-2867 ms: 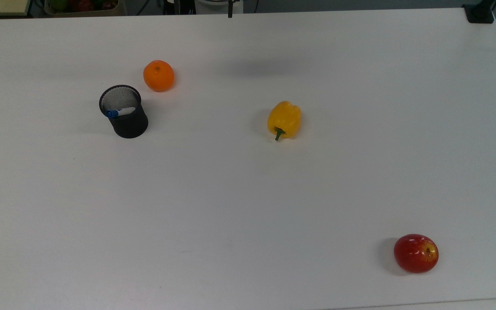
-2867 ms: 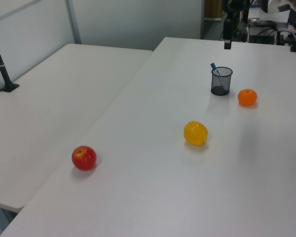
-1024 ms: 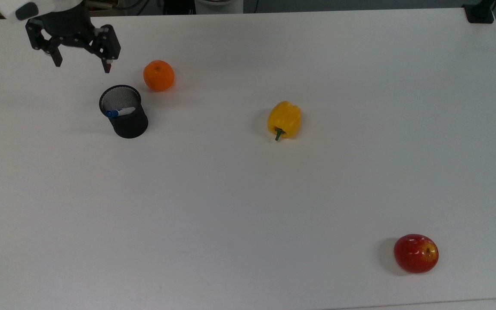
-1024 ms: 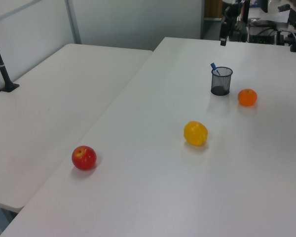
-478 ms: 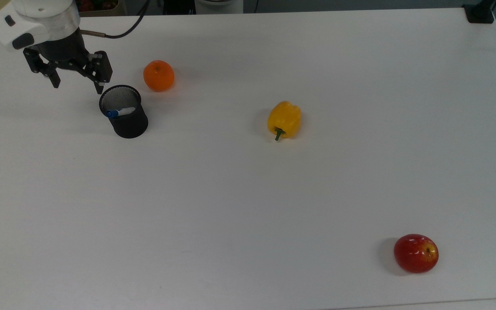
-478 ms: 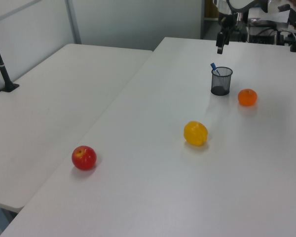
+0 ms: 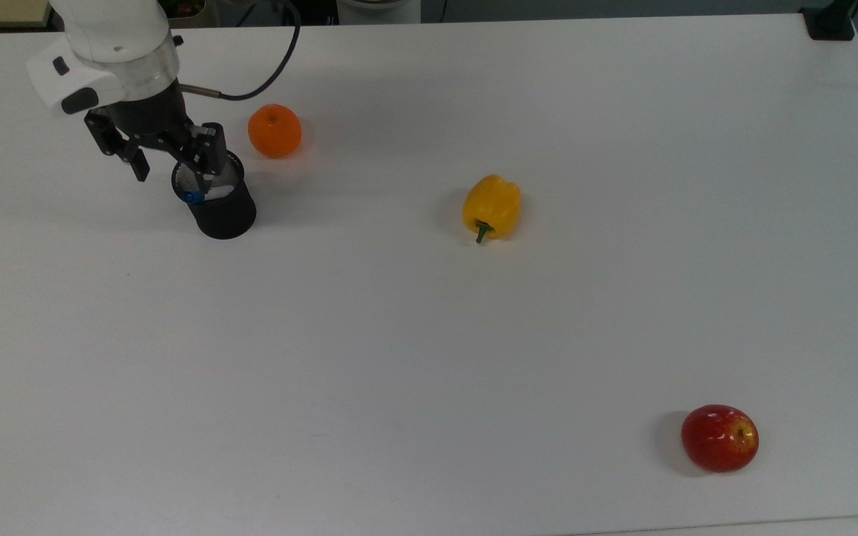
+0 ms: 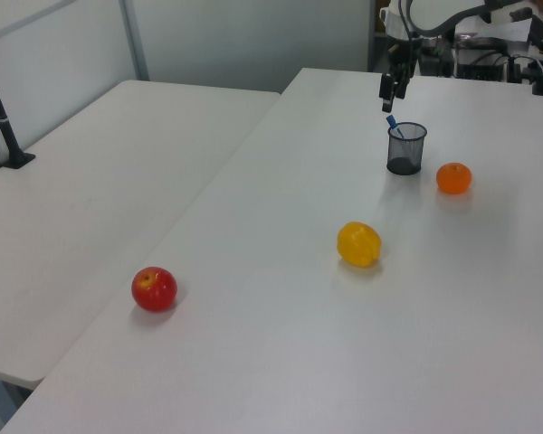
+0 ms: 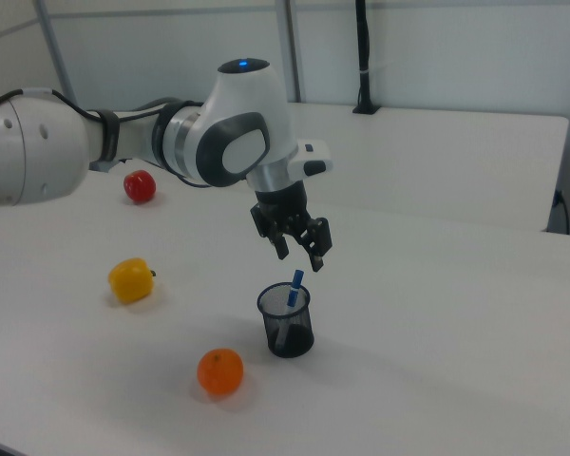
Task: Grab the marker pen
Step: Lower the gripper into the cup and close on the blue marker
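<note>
Bright, even light; soft shadows

- The marker [image 9: 293, 291] is slim, with a white barrel and a blue cap at its upper end
- It stands cap up inside a black mesh cup [image 9: 286, 330], tilted, its blue cap poking just above the rim
- In the top view the cap [image 7: 192, 197] rests against the cup's rim on the top view's left, with a bit of white barrel showing inside
- In the left view the blue end [image 8: 391, 122] sticks out over the rim toward the left view's left
- The cup stands upright on the tabletop [image 7: 429, 335], near the far edge in the top view and toward its left corner
</note>
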